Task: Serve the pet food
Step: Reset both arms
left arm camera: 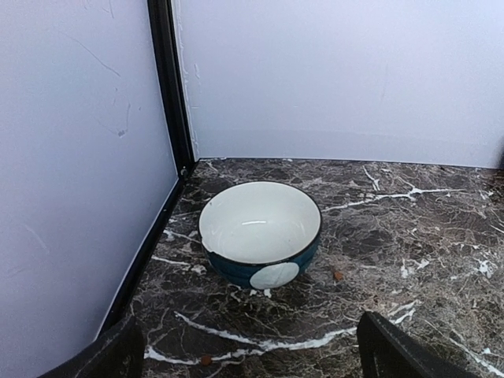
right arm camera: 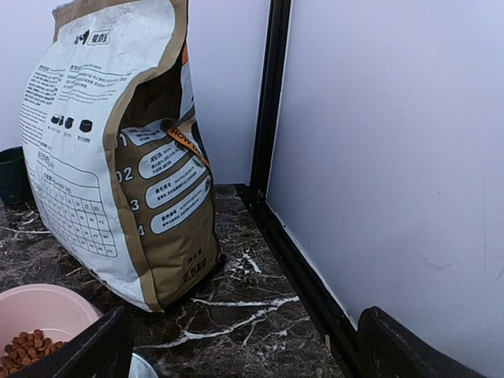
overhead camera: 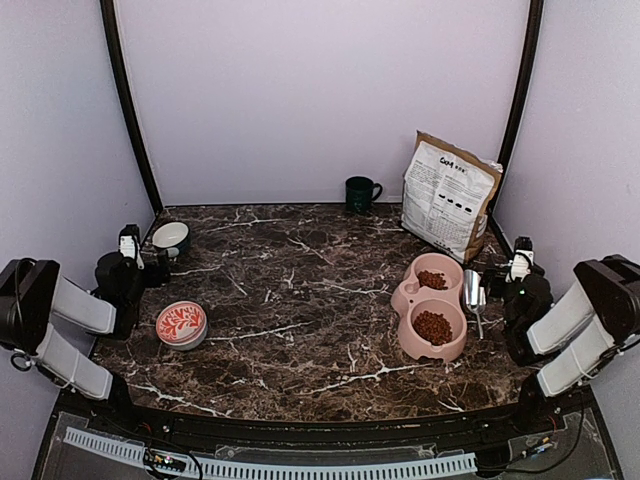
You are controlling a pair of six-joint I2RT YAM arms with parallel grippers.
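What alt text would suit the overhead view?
Kibble sits in both cups of a pink double bowl on a marble table, a scoop beside it. A food bag and mug stand behind; a white bowl and a red bowl sit left. The left arm and right arm flank them.

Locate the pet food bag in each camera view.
Top external: the pet food bag stands at the back right.
Left wrist: not in view.
Right wrist: the bag fills the left half, upright.
Shared landmark: the dark green mug, left of the bag in both.
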